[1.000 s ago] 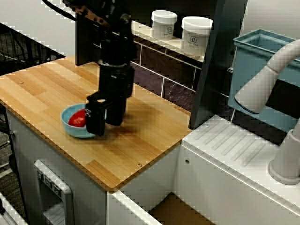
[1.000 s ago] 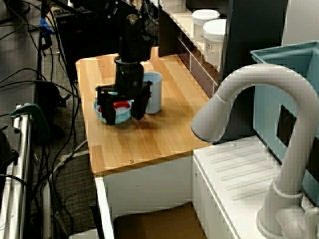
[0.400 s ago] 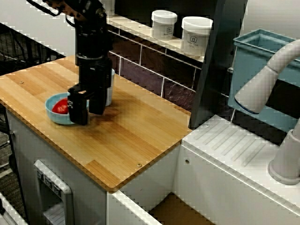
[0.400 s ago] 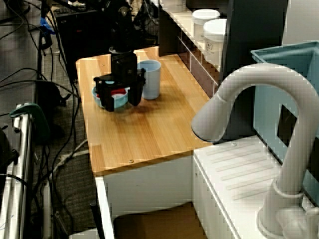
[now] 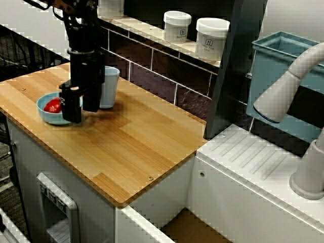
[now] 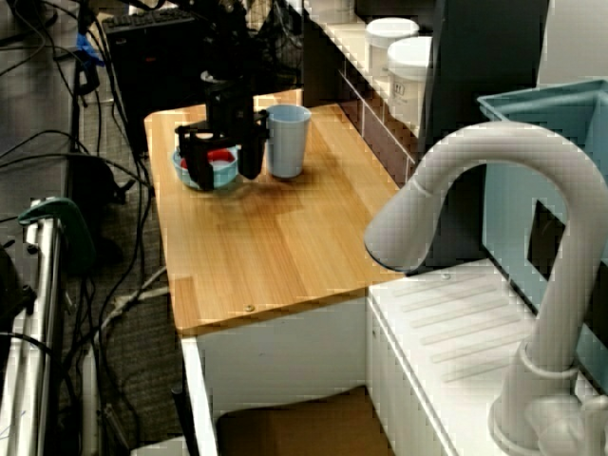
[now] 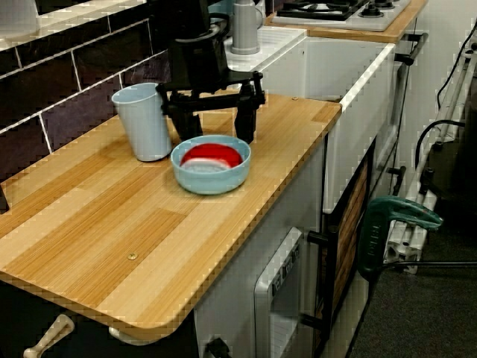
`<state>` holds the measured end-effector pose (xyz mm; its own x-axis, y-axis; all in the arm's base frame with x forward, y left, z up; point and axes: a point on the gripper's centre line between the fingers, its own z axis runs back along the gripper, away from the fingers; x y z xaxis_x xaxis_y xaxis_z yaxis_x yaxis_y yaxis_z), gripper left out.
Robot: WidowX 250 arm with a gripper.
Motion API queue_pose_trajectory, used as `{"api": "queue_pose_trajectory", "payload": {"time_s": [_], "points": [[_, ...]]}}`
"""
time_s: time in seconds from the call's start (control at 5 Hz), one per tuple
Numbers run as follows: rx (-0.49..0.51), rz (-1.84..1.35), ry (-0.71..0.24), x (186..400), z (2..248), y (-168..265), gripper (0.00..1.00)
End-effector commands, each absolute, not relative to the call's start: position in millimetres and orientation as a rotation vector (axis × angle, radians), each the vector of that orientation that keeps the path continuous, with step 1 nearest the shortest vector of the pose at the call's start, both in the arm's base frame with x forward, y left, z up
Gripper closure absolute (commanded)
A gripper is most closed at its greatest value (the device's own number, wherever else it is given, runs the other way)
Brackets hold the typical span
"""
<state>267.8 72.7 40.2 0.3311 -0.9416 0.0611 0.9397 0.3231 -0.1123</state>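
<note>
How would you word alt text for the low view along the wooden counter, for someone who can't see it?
A black robot tool, fingers spread open, stands just behind a light blue bowl holding something red on a wooden counter. A pale blue cup stands upright beside the bowl, by a dark tiled wall.

Three raised views from different sides share the counter (image 5: 142,142).

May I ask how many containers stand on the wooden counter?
2: a blue bowl near the front edge; a blue cup beside it, by the wall. None seems hidden.
</note>
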Motion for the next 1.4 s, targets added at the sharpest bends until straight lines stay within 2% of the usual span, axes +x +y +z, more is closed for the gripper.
{"api": "queue_pose_trajectory", "payload": {"time_s": [0.0, 0.4, 1.0, 1.2], "points": [[-0.098, -1.221, 0.009, 277, 54, 104, 0.0], [-0.132, -1.154, -0.015, 275, 62, 128, 0.0], [-0.235, -0.977, -0.054, 278, 96, 155, 0.0], [-0.189, -0.766, -0.079, 275, 100, 148, 0.0]]}}
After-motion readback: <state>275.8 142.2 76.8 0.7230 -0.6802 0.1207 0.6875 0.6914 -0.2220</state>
